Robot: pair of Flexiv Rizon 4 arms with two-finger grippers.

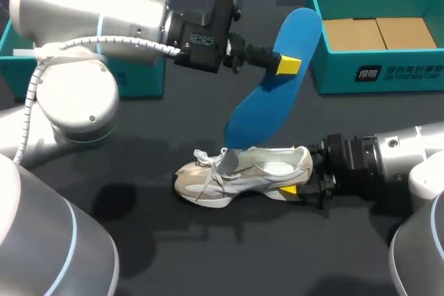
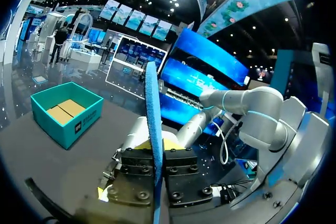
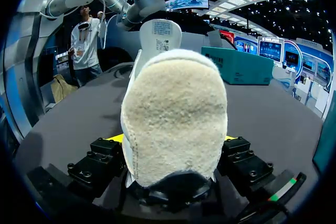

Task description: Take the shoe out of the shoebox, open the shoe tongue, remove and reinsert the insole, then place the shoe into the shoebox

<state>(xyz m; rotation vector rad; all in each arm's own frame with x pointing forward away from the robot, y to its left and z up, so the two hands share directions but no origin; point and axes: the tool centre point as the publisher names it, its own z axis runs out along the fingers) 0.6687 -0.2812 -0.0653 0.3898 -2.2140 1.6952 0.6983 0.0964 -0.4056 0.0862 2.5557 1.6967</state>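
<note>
While the shoe [image 1: 243, 173] stands upright on the dark worktop [image 1: 208, 254], toe towards the left, the head view shows the right tool [image 1: 298, 191] clamped on its heel end, one yellow tip showing under the sole. The left tool [image 1: 287, 65] pinches the blue insole [image 1: 274, 84] by its upper part and holds it up, tilted; the lower end reaches down to the shoe's opening by the tongue (whether it is inside cannot be told). The teal shoebox [image 1: 374, 77] stands open at the far right, well apart from the shoe, and a second teal box [image 1: 139, 77] sits behind the left arm [image 1: 90, 12].

In the left wrist view the insole appears edge-on, a thin blue strip gripped from both sides between the fingers. Ahead lie the shoebox and the right arm [image 2: 252, 114].

In the right wrist view the shoe's fuzzy cream heel fills the space between the fingers, both pressing its sides, with the tongue upright beyond. The second teal box rests further off on the worktop.
</note>
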